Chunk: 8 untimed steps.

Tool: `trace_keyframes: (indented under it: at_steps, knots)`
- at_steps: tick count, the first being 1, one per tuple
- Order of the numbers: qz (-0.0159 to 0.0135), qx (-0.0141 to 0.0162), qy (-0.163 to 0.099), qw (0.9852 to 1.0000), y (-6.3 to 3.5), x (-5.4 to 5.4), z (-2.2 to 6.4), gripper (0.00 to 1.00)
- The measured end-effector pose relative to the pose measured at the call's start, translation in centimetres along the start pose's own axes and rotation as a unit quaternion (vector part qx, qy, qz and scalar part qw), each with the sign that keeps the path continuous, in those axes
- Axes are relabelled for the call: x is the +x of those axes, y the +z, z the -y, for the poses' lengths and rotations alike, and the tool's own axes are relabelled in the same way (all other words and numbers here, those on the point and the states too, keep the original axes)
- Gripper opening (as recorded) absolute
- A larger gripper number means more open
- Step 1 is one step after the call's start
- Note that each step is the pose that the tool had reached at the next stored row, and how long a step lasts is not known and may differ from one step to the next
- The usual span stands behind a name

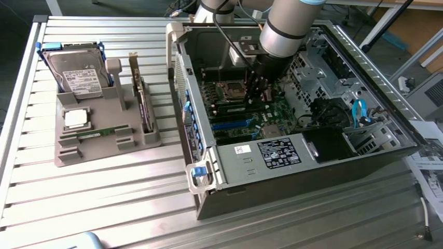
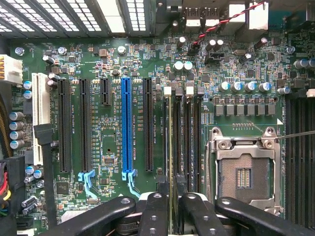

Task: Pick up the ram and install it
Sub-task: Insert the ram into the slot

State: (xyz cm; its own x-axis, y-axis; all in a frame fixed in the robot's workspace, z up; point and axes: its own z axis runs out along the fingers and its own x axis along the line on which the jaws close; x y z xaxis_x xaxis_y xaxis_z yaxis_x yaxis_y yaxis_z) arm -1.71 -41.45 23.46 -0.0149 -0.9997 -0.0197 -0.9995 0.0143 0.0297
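I observe the end effector lowered into the open computer case, fingers spread slightly to either side of the ram, not pinching it. The ram stands on edge in a memory slot, between the black expansion slots and the processor socket. Close obstructions: neighbouring memory slots and capacitors. On the surface, well apart, a grey tray carries a hard drive, processor chip and expansion card
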Motion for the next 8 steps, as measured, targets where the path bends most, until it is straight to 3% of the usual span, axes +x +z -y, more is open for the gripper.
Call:
trace_keyframes:
  at_steps: [8]
  knots:
    - [0.0000,0.0000,0.000,1.0000,-0.45,-0.01,-0.01,0.19]
